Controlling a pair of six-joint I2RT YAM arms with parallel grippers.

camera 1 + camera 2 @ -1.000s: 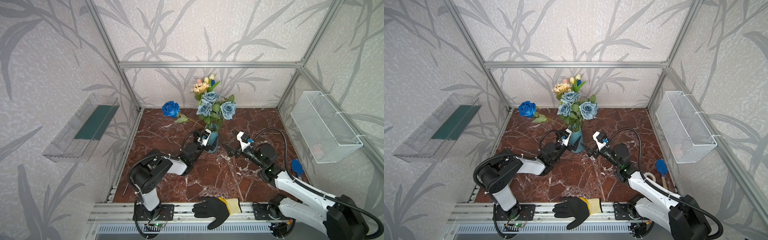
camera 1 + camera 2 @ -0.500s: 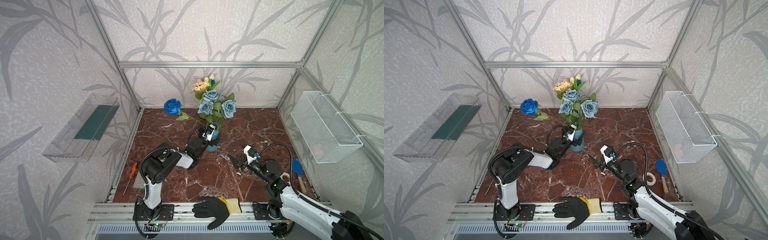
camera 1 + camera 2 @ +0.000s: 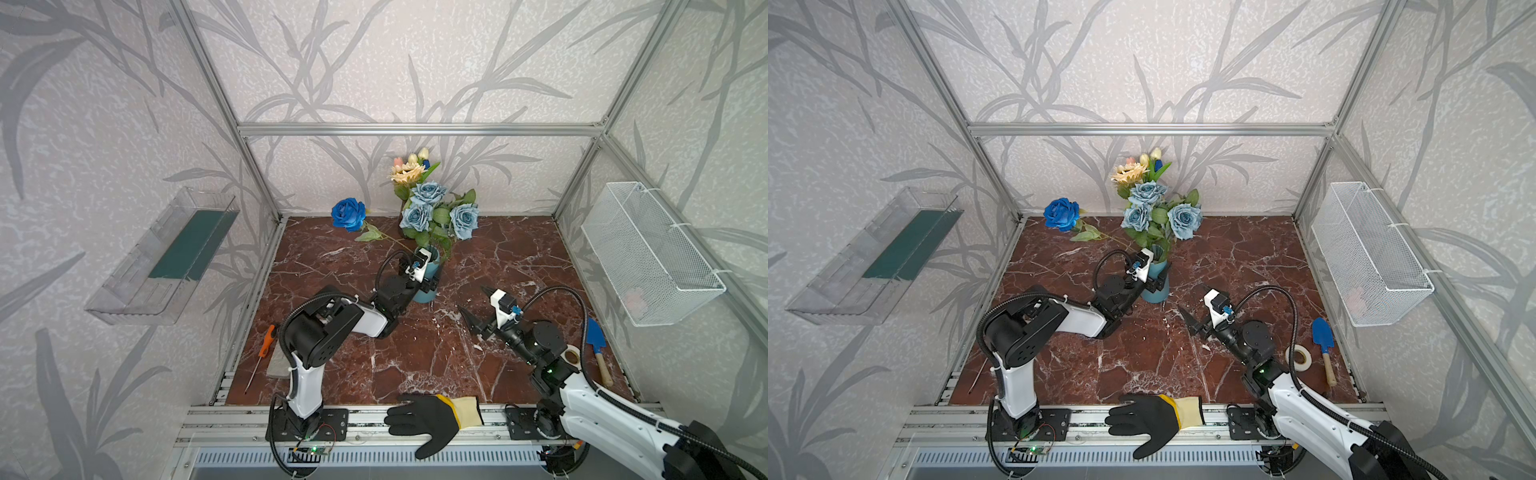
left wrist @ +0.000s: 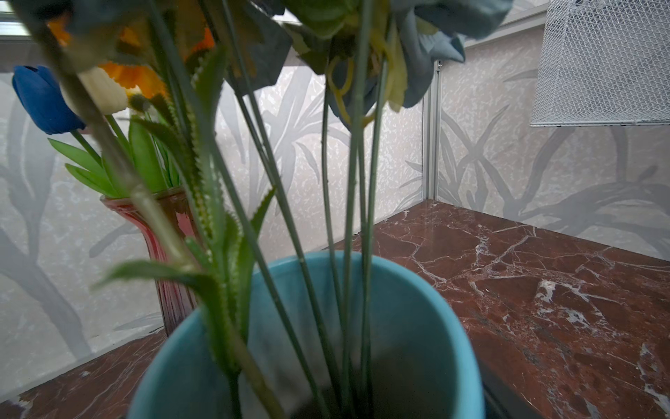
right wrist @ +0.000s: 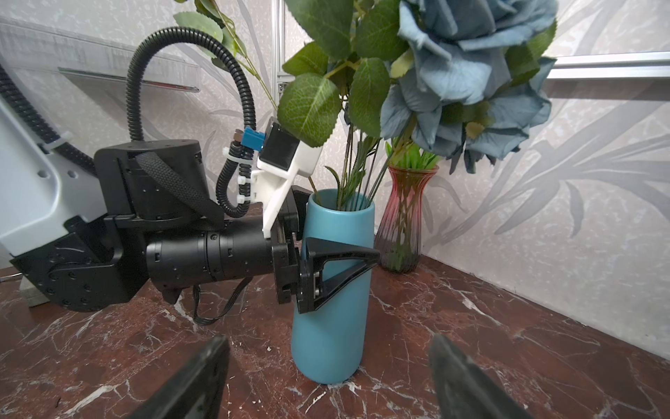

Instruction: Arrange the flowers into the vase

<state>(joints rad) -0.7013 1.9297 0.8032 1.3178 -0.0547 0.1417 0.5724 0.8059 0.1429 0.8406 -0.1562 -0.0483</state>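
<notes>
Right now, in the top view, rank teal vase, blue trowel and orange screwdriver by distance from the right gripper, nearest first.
From the right gripper, in a top view:
1. Teal vase: close by on its left, mid-scene.
2. Blue trowel: out at the right edge.
3. Orange screwdriver: farthest, at the far left edge.

The left gripper (image 5: 340, 235) has its jaws either side of the blue vase (image 5: 333, 326), which holds dusty-blue roses (image 5: 467, 72). A red glass vase (image 5: 402, 225) stands behind. The right gripper (image 5: 328, 341) gapes wide nearby.
</notes>
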